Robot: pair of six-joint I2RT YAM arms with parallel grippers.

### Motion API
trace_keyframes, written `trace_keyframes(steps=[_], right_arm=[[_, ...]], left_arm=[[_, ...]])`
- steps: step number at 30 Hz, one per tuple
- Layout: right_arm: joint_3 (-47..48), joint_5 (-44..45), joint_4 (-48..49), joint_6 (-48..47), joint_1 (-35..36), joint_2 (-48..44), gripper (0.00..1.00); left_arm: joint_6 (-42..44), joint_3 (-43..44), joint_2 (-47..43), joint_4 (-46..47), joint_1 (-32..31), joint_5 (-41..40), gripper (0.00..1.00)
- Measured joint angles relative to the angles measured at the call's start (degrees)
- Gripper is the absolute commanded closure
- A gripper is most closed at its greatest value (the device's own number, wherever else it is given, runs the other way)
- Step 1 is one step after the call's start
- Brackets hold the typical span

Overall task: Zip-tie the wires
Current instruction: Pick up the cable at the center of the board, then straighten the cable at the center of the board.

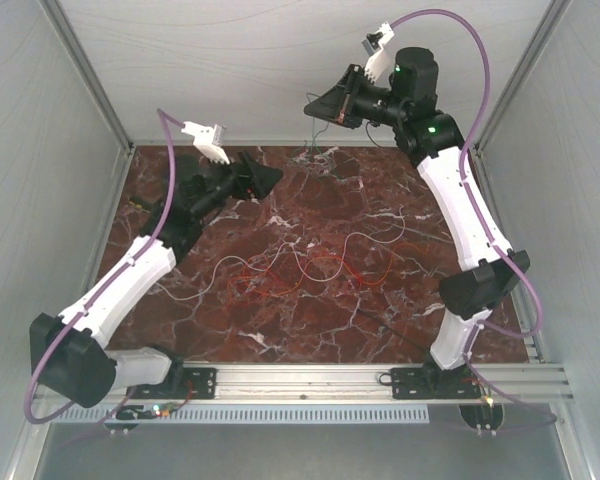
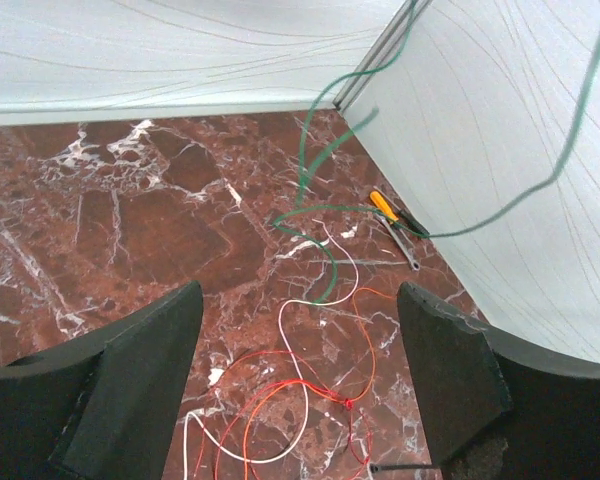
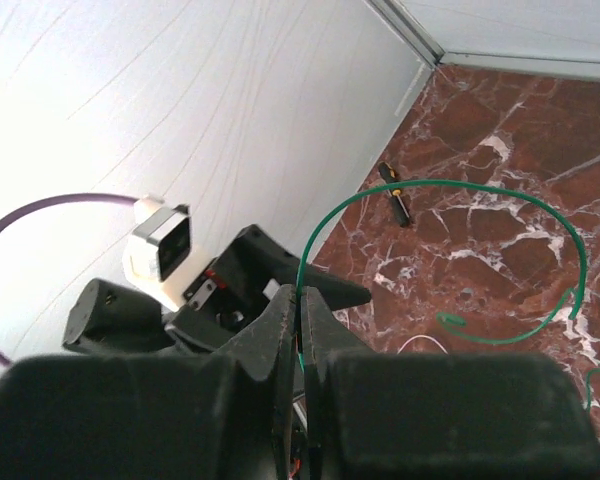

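Observation:
The wires (image 1: 298,266), thin red, orange and white strands, lie in loose loops mid-table; in the left wrist view the wires (image 2: 302,385) cross below the jaws. A black zip tie (image 2: 405,466) shows at that view's bottom edge beside the red strands. My left gripper (image 1: 270,180) hovers above the table's back left, and the left gripper (image 2: 300,305) is wide open with nothing between its fingers. My right gripper (image 1: 315,104) is raised near the back wall; the right gripper (image 3: 302,298) is shut on a green wire (image 3: 450,185). This green wire (image 2: 320,170) hangs down to the marble.
A yellow-handled screwdriver (image 2: 387,209) lies close to a white wall; a different, black-and-yellow tool shows in the right wrist view. White walls enclose the marble table (image 1: 230,320) on three sides. Purple cables (image 1: 480,90) arc over both arms.

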Motion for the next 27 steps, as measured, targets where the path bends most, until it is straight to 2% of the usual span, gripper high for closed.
trace_keyframes(steps=[6,22,25,27], right_arm=[[-1.03,0.31,-0.2,0.44,0.44,-3.52,1.0],[-1.09,1.22,-1.18,1.53,1.38,-4.17,1.0],[-1.09,1.29,-1.46,1.57,1.49,-4.79,1.0],[-1.07,1.29,-1.46,1.62,1.55,-5.29,1.0]], left_arm=[[0.0,2.62,2.78,1.79,-0.26,1.62,0.24],[1.03,6.62,8.02,6.08,-2.97,9.79,0.27],[1.31,6.78,8.81,6.19,-3.43,8.98,0.31],[1.66,7.06,9.53,6.19,-3.54,7.78,0.37]])
